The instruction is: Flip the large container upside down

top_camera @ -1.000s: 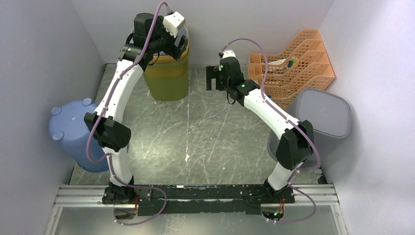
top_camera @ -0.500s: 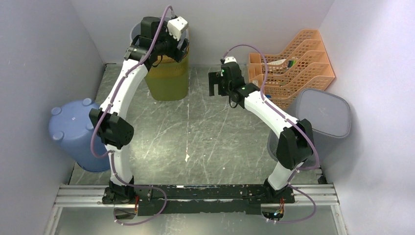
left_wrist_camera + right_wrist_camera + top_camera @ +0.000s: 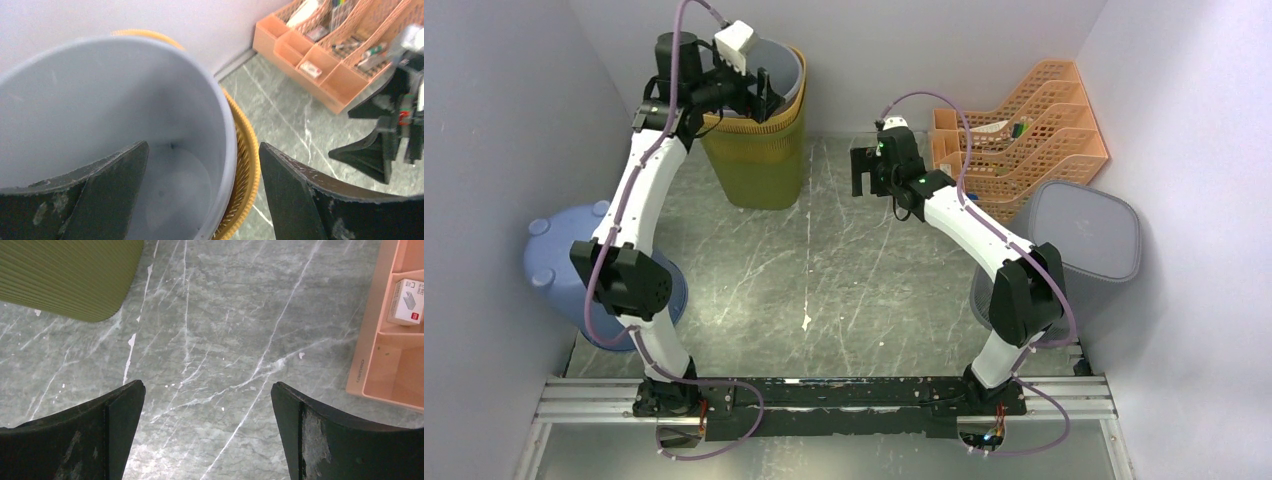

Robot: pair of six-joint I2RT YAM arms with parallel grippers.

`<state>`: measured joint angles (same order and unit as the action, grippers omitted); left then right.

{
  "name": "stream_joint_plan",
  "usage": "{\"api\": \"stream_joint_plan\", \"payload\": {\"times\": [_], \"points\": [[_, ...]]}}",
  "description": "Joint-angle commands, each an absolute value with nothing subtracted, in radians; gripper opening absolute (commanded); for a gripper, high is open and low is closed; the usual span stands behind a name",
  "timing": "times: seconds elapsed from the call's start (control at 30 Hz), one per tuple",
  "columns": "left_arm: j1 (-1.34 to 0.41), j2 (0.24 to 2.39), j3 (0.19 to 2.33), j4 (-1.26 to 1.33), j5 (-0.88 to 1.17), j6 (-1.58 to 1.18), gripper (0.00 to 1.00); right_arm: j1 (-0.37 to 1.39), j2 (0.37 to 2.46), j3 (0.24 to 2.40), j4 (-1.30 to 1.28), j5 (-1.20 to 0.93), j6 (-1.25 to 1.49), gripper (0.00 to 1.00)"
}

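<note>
My left end effector [image 3: 202, 150], spread, straddles the nested grey bin [image 3: 100, 90] and basket [image 3: 245, 155] rims; tipped, the inner bin may slide out

The grey-green marbled table [image 3: 844, 270] is carrying four items. A yellow basket [image 3: 759, 160] is standing rear left, an orange file rack [image 3: 1024, 130] rear right, a blue tub [image 3: 559, 255] at the left edge, and a grey bin [image 3: 1089, 235] at the right edge.
</note>
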<state>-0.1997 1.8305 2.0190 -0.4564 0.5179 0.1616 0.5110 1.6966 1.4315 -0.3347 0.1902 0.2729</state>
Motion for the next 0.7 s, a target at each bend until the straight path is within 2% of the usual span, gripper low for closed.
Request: {"api": "stream_joint_plan", "payload": {"times": [0.0,0.17,0.37,0.67], "points": [[-0.179,1.775,2.018,-0.306,0.645,0.094,0.93,0.5,1.695,1.42,-0.307,0.184,0.277,1.0],[-0.176,1.794,2.038,-0.283,0.656,0.061,0.92,0.498,1.699,1.418,-0.3,0.184,0.273,1.0],[-0.176,1.883,2.154,-0.397,0.613,0.117,0.9,0.477,1.691,1.394,-0.288,0.175,0.274,1.0],[-0.178,1.901,2.132,-0.48,0.569,0.204,0.9,0.456,1.693,1.375,-0.282,0.162,0.279,1.0]]}}
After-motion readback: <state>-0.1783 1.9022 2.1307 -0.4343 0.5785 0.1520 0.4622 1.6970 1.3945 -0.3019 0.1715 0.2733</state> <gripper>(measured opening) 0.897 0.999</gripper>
